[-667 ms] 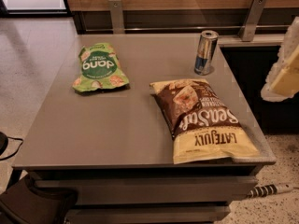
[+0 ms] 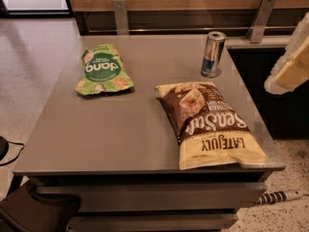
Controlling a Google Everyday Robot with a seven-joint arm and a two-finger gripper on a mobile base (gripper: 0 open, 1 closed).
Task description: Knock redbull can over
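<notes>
The redbull can [image 2: 212, 54] stands upright near the far right corner of the grey table [image 2: 120, 129]. It is slim, silver and blue, with a shiny top. My gripper [image 2: 288, 66] shows as a cream-white shape at the right edge of the camera view. It is off the table's right side, to the right of the can and about level with it, with a clear gap between them. It touches nothing.
A brown and yellow snack bag [image 2: 207, 122] lies flat just in front of the can. A green snack bag [image 2: 102, 71] lies at the far left of the table. A wooden wall with metal brackets [image 2: 260, 18] runs behind the table. A cable [image 2: 277, 196] lies on the floor at lower right.
The gripper has shifted slightly up and to the left at the right edge. The can and both bags have not moved.
</notes>
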